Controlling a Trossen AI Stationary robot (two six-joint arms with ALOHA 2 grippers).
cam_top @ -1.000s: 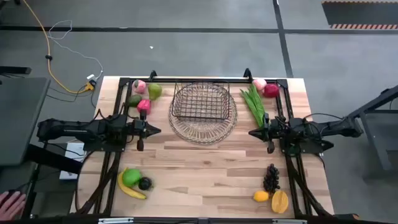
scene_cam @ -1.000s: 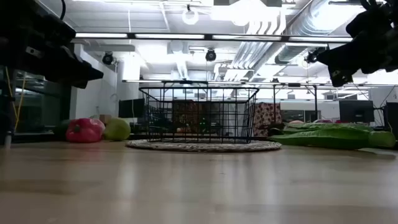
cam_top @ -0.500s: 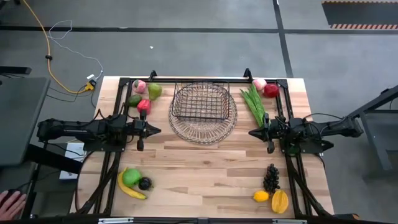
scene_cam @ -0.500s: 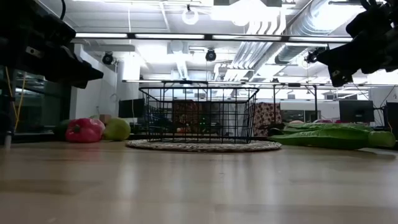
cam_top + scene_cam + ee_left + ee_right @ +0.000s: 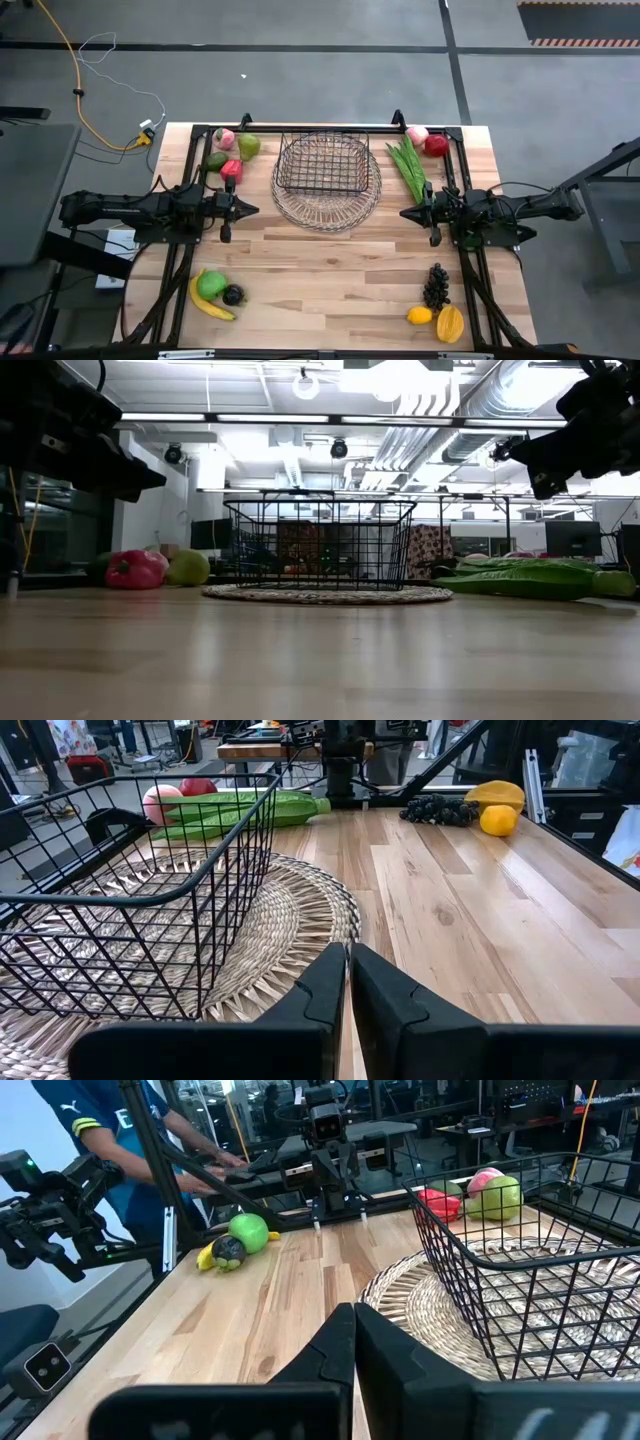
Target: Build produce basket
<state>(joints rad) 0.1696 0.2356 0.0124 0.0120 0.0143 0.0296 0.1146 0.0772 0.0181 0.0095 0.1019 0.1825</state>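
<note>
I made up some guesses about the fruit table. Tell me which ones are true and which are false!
1. The basket already has fruit in it. False: it is empty.
2. The banana lies beside a green apple. True.
3. The left gripper is holding a peach. False: it is shut on nothing.
4. The grapes are near the lemon. True.
5. The right gripper is shut. True.

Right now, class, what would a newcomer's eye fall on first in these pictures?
First, the dark wire basket standing empty on a round woven mat at the table's far middle. Then the produce in corner clusters, such as the banana near-left. The left gripper and right gripper flank the mat, shut.
</note>
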